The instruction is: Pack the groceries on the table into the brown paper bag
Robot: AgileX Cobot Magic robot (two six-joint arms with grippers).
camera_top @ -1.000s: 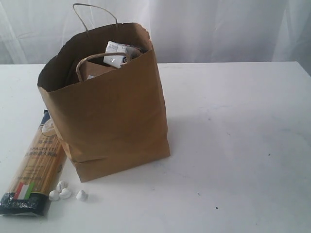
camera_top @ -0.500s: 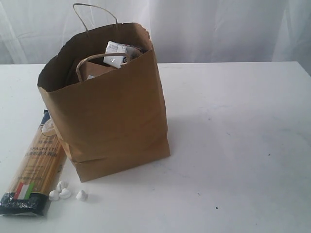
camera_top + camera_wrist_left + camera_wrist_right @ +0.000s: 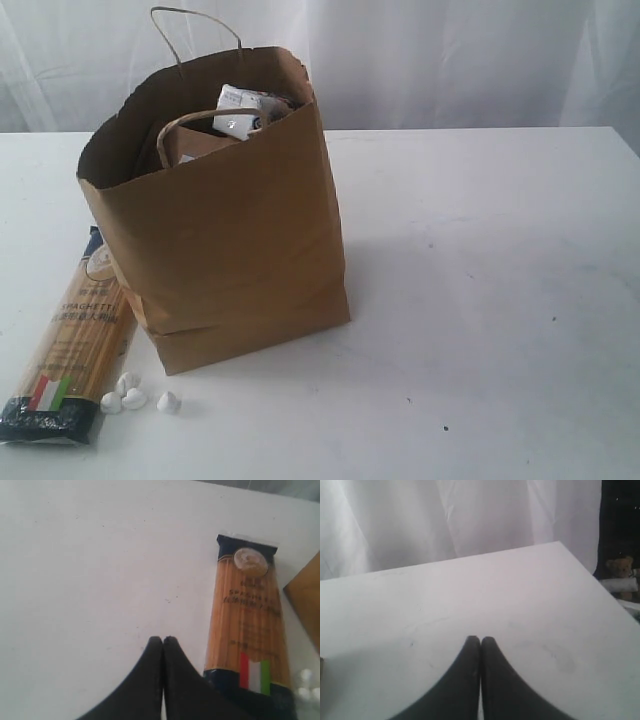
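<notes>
Brown paper bag (image 3: 230, 240) upright on the tabletop (image 3: 480, 300), one small white-blue carton (image 3: 245, 108) showing inside.
One long spaghetti packet (image 3: 75, 345) lies just beside it, four small white lumps (image 3: 133, 398) by its near end; left tool (image 3: 162, 641) and right tool (image 3: 480, 640) clenched, empty.

Both end effectors (image 3: 162, 640) (image 3: 480, 639) fully closed.

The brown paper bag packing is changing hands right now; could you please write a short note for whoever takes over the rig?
Left gripper: shut, empty, over the white table near the long spaghetti packet.
Right gripper: shut, empty, over bare table.
Done: the tall brown paper bag stands upright and open; a small white-blue carton shows at its top, other contents hidden.
Left: the spaghetti packet lying flat beside the bag, and four small white lumps by its near end.
</notes>
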